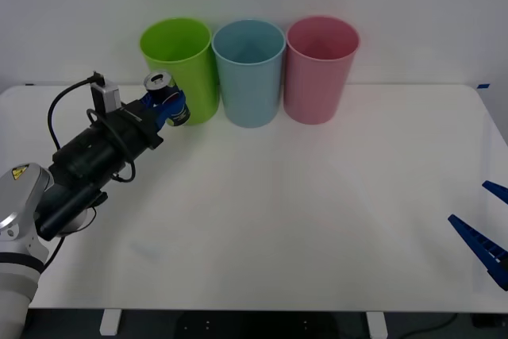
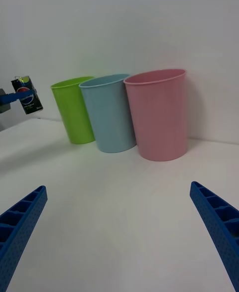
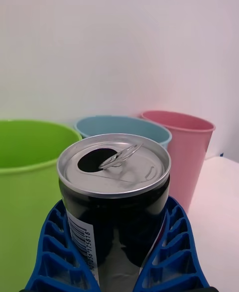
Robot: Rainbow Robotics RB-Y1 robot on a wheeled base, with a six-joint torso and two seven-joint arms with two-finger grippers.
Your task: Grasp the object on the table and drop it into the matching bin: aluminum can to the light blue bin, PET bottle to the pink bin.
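Left claw: the left claw is clamped on the aluminum can, one blue ribbed finger pressed to each side of the dark body.
Left arm: it reaches from the near left corner of the table forward and a little to the right, its black wrist raised, so the can hangs above the tabletop, upright or close to it.
Aluminum can: held in front of the lime green bin, its silver top about level with that bin's rim.
Left wrist view: the can's top shows opened, the pull tab lying by the hole, and a barcode runs down the side; past it stand the lime green bin, the light blue bin and the pink bin.
Right wrist view: the held can shows from the side with a round red, white and blue mark on its label, off to the side of the three bins and clear of the table.
Bins: lime green, light blue bin, pink bin, side by side at the far edge, from left to right.
Right claw: the right claw is held raised at the near right corner of the table, its fingers spread wide apart and holding nothing.
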